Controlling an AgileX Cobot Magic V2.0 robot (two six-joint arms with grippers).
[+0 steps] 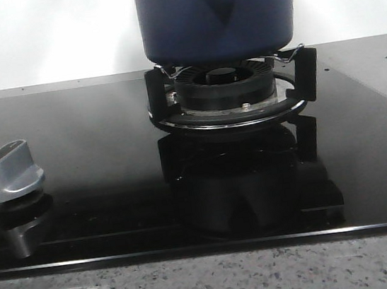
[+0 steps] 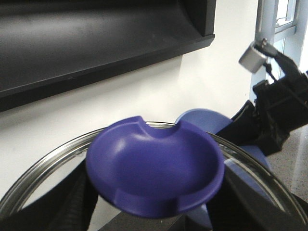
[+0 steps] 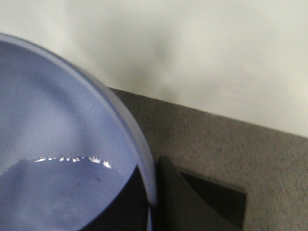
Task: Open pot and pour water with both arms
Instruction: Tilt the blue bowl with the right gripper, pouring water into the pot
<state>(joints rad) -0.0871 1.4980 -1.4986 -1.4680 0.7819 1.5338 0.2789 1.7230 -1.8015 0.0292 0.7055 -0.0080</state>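
The dark-blue pot (image 1: 217, 13) stands on the black burner grate (image 1: 226, 90); its top is cut off by the frame. The right wrist view looks into a light-blue container, which holds water (image 3: 48, 197). My right gripper (image 3: 151, 202) is shut on the container's rim, one finger (image 3: 127, 204) inside and the other outside. My left gripper (image 2: 154, 211) is shut on the blue knob (image 2: 154, 168) of the glass lid (image 2: 43, 168), held up in the air away from the pot. Neither gripper shows in the front view.
A silver stove knob (image 1: 10, 172) stands at the left of the black glass hob (image 1: 101, 199). A speckled counter edge (image 1: 198, 286) runs along the front. A dark range hood (image 2: 96, 38) hangs above the lid, and my right arm (image 2: 279, 106) is beside it.
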